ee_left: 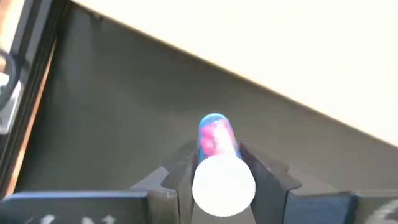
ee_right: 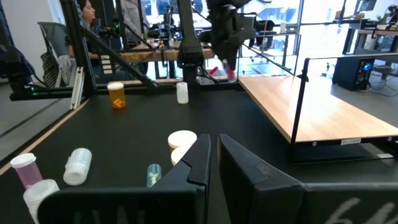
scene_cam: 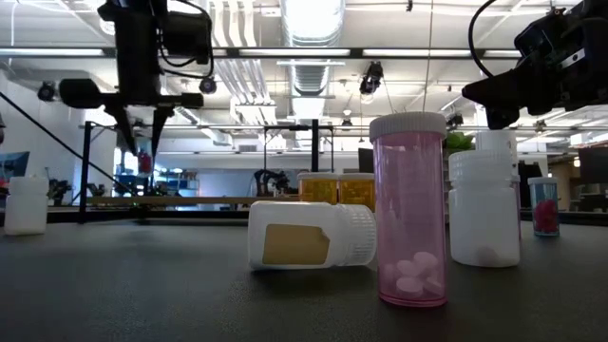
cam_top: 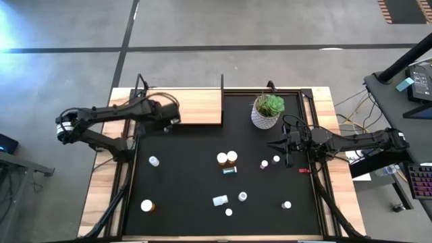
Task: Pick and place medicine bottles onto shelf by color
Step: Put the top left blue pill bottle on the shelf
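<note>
My left gripper (cam_top: 173,116) hangs at the near left corner of the shelf (cam_top: 192,106), a light-wood board with thin black posts, and is shut on a small pinkish medicine bottle (ee_left: 214,134) with a white cap (ee_left: 223,185). The low view shows this gripper (scene_cam: 142,142) well above the mat. My right gripper (cam_top: 287,146) waits shut and level at the mat's right side, near the plant pot. Several white and orange bottles (cam_top: 227,158) stand or lie on the black mat (cam_top: 182,182). My left gripper pinches the pinkish bottle by its clear body just under the white cap (ee_left: 214,149), between the two fingers (ee_left: 183,163). The fingers point steeply down and run along the bottle. The bottle is lifted clear of the mat, cap up, its bottom below the fingertips.
A white pot with a green plant (cam_top: 267,111) stands at the mat's far right. A small red object (cam_top: 304,171) lies near my right arm. In the low view a tall pink bottle (scene_cam: 410,211) and a lying white bottle (scene_cam: 309,236) are close. The shelf board shows bare wood.
</note>
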Controlling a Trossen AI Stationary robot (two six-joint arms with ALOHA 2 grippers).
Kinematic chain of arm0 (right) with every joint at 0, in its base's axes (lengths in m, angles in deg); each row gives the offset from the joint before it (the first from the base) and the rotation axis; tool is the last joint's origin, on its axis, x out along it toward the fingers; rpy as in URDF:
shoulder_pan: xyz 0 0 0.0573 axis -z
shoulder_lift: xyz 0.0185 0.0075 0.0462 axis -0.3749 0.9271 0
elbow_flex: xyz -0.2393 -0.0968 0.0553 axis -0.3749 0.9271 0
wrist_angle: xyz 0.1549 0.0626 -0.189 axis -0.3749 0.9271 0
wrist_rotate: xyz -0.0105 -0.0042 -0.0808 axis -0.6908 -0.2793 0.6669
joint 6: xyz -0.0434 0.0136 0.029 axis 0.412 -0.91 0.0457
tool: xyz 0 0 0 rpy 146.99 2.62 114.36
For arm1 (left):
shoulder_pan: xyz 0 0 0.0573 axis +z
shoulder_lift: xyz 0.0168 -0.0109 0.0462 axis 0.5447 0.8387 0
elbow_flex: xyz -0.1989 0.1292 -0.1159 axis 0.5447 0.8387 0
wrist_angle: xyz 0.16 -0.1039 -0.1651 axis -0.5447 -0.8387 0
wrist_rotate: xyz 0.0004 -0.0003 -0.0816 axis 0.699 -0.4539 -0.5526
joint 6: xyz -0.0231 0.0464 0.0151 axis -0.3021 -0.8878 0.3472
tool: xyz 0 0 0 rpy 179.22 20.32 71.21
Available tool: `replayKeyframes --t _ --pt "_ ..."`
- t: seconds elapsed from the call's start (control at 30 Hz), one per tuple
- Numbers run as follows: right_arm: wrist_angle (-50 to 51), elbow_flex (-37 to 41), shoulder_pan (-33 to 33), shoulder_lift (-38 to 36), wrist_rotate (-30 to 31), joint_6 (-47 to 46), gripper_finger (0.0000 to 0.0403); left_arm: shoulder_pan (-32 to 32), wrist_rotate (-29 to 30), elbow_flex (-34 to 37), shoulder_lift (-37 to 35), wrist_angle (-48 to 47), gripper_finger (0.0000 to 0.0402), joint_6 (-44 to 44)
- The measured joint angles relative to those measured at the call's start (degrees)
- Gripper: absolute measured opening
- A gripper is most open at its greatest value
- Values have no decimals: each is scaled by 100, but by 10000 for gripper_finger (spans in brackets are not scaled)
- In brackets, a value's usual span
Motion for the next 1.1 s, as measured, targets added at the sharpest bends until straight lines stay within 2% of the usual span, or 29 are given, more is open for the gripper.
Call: replayKeyframes --t 0.2,0.43,0.8,1.1 --pt "0 1 0 0 0 1 22 829 -24 -157 139 9 97 -561" --pt "2 -1 0 0 -1 -1 22 1522 -54 -365 619 31 98 -1064" --pt "0 0 0 0 2 -1 22 2166 -74 -719 1294 579 98 -1136" --pt "-1 2 0 0 0 1 22 2379 -307 -814 1576 622 98 -1090"
